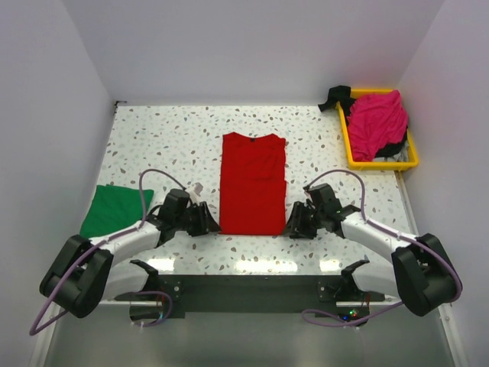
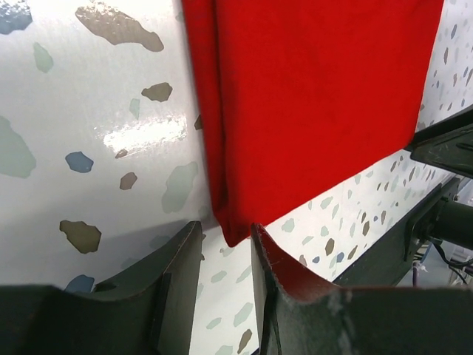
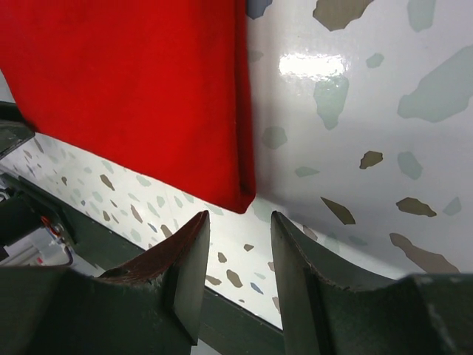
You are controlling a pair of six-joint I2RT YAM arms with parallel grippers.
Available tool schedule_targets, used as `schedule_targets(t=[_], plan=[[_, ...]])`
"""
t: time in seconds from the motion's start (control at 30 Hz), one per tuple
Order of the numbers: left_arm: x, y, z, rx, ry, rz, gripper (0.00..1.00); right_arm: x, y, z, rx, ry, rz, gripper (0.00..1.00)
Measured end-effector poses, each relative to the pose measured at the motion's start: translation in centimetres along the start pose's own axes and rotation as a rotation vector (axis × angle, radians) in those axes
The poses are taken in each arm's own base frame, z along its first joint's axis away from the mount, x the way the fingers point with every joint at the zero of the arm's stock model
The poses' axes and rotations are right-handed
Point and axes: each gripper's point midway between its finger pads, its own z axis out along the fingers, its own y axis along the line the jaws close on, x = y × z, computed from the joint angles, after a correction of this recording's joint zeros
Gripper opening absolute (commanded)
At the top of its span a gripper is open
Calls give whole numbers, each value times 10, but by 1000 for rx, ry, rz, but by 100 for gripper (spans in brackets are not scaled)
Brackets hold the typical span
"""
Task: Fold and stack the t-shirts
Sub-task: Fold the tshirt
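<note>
Red t-shirt (image 1: 253, 183) lies flat at the centre of the table (image 1: 168, 130) in the top view. It is already narrowed to a long rectangle, with its collar toward the upper edge of the frame and its hem toward the arm bases. The green t-shirt (image 1: 114, 210) sits at the left of the frame, well apart from it. The magenta-pink t-shirt (image 1: 377, 122) is heaped in the yellow tray (image 1: 382, 163) at the upper right, with a dark piece of cloth (image 1: 334, 95) at the tray's far corner.

The left end effector (image 1: 205, 220) is at the lower left corner of the red rectangle and the right end effector (image 1: 296, 222) at the lower right corner. In the left wrist view the left end effector (image 2: 225, 233) has its fingers parted, and the cloth corner reaches just into the gap, ungripped. In the right wrist view the right end effector (image 3: 240, 222) is likewise parted and holds nothing, the folded corner lying just ahead of its gap.

The step in hand looks like pinching both hem corners to fold the lower part up toward the collar. To do it well, each end effector should slide far enough in to catch every layer of the doubled edge, not only the top one. Both should close together, lift level and travel at the same pace, so the cloth stays taut between them and the hem lands square.
</note>
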Motion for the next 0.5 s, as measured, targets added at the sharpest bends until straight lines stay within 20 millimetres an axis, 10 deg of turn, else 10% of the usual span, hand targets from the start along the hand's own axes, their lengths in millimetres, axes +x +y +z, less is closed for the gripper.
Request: schedule_targets(t=[0.5], plan=[[6, -6, 8, 16, 14, 5, 33, -2, 0, 9, -18, -16, 30, 37]])
